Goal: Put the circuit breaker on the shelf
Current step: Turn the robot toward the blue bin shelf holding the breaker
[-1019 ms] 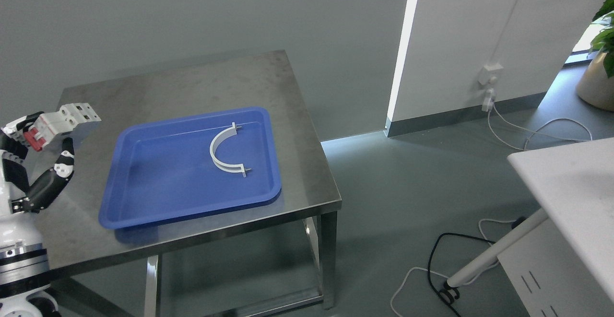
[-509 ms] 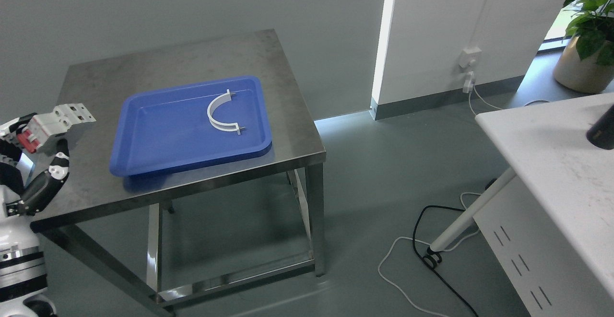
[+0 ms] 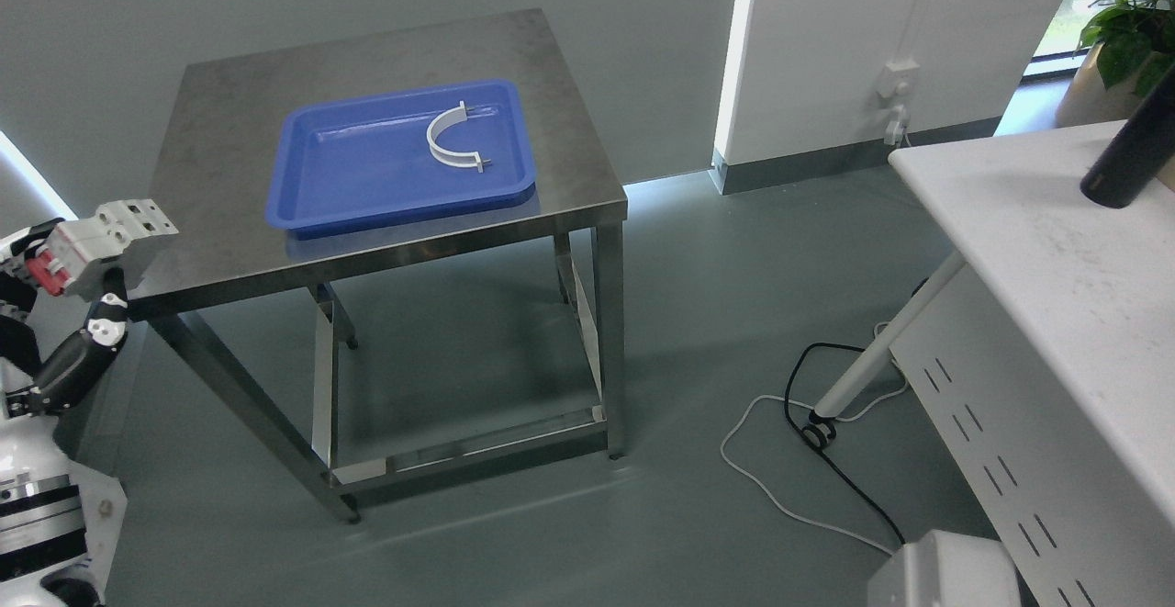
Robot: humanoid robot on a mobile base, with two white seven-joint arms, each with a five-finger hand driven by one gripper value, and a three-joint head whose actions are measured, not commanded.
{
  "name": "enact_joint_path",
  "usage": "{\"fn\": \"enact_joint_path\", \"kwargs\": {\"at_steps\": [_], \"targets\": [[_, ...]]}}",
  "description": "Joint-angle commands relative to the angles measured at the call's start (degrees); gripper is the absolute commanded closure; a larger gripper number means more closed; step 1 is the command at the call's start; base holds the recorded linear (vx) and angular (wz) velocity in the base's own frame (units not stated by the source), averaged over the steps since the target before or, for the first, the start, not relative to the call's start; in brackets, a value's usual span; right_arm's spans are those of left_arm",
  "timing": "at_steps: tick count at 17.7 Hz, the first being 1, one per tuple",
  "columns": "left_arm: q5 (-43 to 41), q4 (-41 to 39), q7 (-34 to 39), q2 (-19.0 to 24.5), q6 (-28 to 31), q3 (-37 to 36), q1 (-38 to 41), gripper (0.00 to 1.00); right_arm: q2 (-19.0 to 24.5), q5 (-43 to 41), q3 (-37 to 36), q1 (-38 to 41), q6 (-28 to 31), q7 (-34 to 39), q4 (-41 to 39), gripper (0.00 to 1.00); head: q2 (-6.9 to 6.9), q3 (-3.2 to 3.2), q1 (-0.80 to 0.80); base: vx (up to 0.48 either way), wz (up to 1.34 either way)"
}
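At the left edge of the head view my left hand (image 3: 64,286) is shut on the circuit breaker (image 3: 101,240), a white and grey block with a red switch. The breaker hangs in the air just off the front left corner of the steel table (image 3: 229,148). No shelf shows. My right arm is out of view.
A blue tray (image 3: 367,175) on the table holds a white curved bracket (image 3: 450,137). A white counter (image 3: 1056,267) with a black cylinder (image 3: 1129,157) stands at the right. Cables (image 3: 826,460) trail on the floor, a potted plant (image 3: 1120,28) sits far right, and a white box (image 3: 945,570) lies low.
The camera has backed away and turned, so the table and tray look farther and higher in the picture. The left hand keeps the breaker in the same grasp.
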Motion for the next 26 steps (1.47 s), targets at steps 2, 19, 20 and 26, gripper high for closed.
{"fn": "enact_joint_path", "kwargs": {"at_steps": [2,19,20,26], "targets": [[0.01,-0.30,0.05,0.81,-0.08,0.38,0.25,0.82,-1.00,0.00,1.14,0.00,3.77,0.02,0.00,0.00,0.00,0.00,0.00,-0.349,0.05],[-0.16,-1.09,-1.17,0.81,10.45,-4.53,-18.88,0.82,-1.00,0.00,1.14,0.00,3.77,0.02,0.00,0.00,0.00,0.00,0.00,-0.288,0.70],[-0.77,-0.92,-1.35,0.81,12.55,-6.54,-20.56,0.82,-1.00,0.00,1.14,0.00,3.77,0.02,0.00,0.00,0.00,0.00,0.00,-0.169,1.57],[-1.66,5.83,-7.24,11.03,20.13,-13.04,-23.12,0.82,-1.00,0.00,1.14,0.00,3.77,0.02,0.00,0.00,-0.01,0.00,0.00,-0.100,1.35]]}}
